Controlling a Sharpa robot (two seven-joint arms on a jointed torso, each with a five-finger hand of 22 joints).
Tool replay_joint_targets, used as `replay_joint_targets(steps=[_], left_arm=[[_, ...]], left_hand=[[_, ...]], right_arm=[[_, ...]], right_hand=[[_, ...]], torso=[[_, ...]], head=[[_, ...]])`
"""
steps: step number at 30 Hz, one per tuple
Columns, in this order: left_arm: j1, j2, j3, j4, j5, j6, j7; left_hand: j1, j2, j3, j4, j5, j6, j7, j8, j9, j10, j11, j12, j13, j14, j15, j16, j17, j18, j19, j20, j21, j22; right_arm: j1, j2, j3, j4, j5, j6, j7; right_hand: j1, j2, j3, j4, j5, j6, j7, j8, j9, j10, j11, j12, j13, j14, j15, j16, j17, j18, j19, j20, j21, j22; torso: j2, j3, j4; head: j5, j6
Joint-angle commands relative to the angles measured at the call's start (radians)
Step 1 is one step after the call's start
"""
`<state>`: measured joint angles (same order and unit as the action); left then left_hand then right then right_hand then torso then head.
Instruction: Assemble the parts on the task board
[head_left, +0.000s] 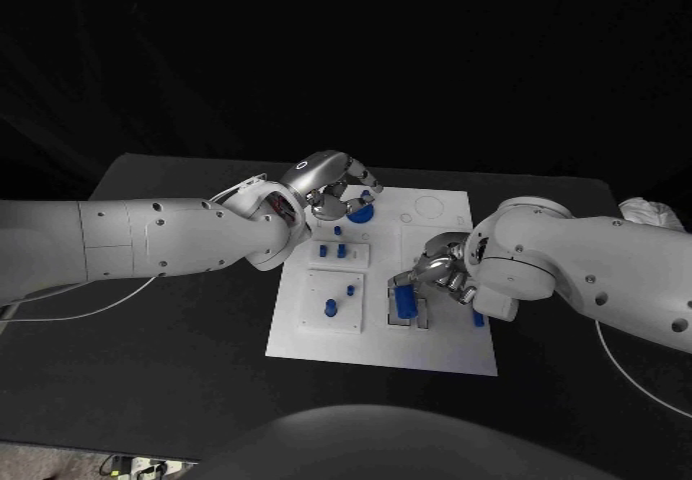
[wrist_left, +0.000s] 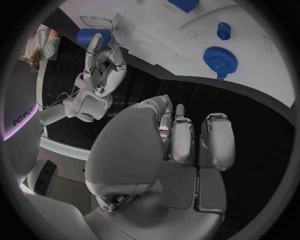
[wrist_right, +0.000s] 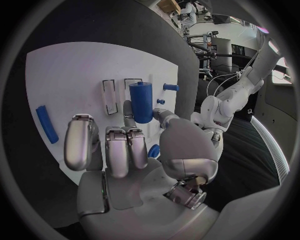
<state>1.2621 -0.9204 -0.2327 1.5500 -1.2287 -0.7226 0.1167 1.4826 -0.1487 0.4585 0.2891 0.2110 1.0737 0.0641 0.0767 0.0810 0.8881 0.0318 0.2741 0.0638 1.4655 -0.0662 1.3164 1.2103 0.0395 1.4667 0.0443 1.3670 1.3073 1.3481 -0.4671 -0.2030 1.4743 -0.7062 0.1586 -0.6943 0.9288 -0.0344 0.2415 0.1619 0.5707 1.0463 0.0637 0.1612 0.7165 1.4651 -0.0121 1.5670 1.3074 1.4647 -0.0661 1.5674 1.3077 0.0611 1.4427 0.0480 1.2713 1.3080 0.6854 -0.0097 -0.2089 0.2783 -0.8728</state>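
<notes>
While over board, right hand (head_left: 437, 268) curled.

**Robot body, as seen**

Two arms, white glossy shells, rounded segments, small dark screw dots along the casings. Left hand (head_left: 329, 182) and right hand (head_left: 440, 270): silver metal, smooth rounded finger pads (wrist_right: 81, 142), broad domed thumb housing. Thin white cable (head_left: 87, 308) trails below left arm.
</notes>
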Motion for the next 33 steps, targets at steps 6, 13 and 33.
replay_joint_targets(steps=[6,13,33], left_arm=[[0.0,0.001,0.001,0.005,0.004,0.012,-0.003],[0.0,0.002,0.001,0.004,0.004,0.015,-0.004],[0.0,0.004,0.001,0.004,0.004,0.026,-0.009]], left_hand=[[0.008,0.001,0.008,0.0,0.006,0.005,0.001,0.005,0.002,0.006,-0.002,-0.004,-0.001,0.031,0.004,-0.004,-0.001,0.004,0.02,0.005,-0.003,0.206],[0.008,0.001,0.008,0.0,0.006,0.005,0.001,0.005,0.002,0.006,-0.002,-0.004,-0.001,0.031,0.004,-0.004,-0.001,0.004,0.02,0.005,-0.003,0.206],[0.01,0.002,0.009,0.0,0.008,0.008,0.002,0.006,0.002,0.006,-0.002,-0.005,-0.001,0.03,0.004,-0.006,-0.004,0.005,0.019,0.005,-0.005,0.205]], right_arm=[[-0.011,0.009,0.0,-0.007,-0.033,0.058,-0.061],[-0.014,0.01,0.0,-0.007,-0.043,0.066,-0.071],[-0.018,-0.006,0.0,-0.002,-0.047,0.046,-0.072]], right_hand=[[-0.024,0.007,0.14,-0.153,-0.1,-0.01,0.007,-0.031,-0.026,0.106,0.012,0.004,0.263,0.106,0.011,0.003,0.263,-0.004,0.025,0.005,0.052,0.177],[-0.032,0.009,0.128,-0.145,-0.133,-0.005,0.007,-0.039,-0.035,0.106,0.012,0.004,0.263,0.106,0.01,0.003,0.263,-0.007,0.033,0.005,0.063,0.182],[-0.146,0.024,0.028,-0.031,-0.363,0.01,0.01,-0.066,-0.064,0.106,0.014,0.004,0.263,0.106,0.011,0.003,0.263,-0.007,0.041,0.004,0.057,0.183]], torso=[[0.0,-0.0007,-0.0003],[0.0,-0.0005,-0.0007],[0.0,-0.0006,-0.0004]], head=[[0.002,0.0],[0.003,0.0],[0.006,0.0]])
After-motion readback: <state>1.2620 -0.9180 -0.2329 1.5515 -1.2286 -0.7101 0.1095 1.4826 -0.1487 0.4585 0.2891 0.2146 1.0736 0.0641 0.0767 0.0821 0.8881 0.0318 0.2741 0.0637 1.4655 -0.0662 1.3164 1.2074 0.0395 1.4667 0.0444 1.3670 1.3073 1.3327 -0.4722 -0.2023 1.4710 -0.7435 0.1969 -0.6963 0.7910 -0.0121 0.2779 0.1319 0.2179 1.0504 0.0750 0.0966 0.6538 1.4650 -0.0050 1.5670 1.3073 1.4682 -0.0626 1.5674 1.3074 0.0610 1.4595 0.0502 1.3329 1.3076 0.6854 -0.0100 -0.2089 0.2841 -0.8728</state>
